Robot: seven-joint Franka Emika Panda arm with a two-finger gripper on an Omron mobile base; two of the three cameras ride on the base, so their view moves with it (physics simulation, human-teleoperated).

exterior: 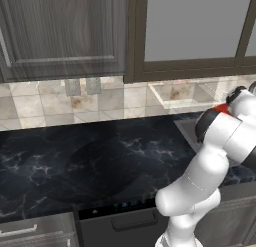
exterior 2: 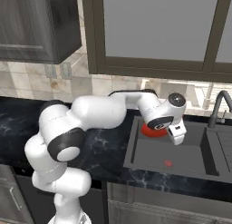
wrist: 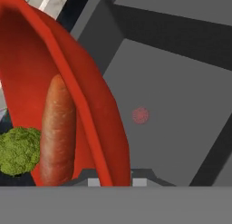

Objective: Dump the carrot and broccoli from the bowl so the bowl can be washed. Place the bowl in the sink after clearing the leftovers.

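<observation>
The red-orange bowl (wrist: 90, 96) hangs steeply tilted over the grey sink (wrist: 181, 105), and my gripper (wrist: 113, 182) is shut on its rim at the bottom of the hand view. Inside the bowl the carrot (wrist: 58, 128) lies along the wall, with the green broccoli (wrist: 19, 150) beside it near the lower edge. From the right base view the bowl (exterior 2: 153, 130) peeks out behind the hand (exterior 2: 176, 132), above the sink's (exterior 2: 181, 157) back-left part. The left base view catches a red sliver of the bowl (exterior: 222, 108) behind the arm.
A dark curved faucet (exterior 2: 218, 107) stands at the sink's back right. A small red drain (exterior 2: 168, 163) marks the basin floor. Black marbled countertop (exterior: 90, 156) spreads to the left of the sink, with wall cabinets (exterior 2: 154, 28) overhead.
</observation>
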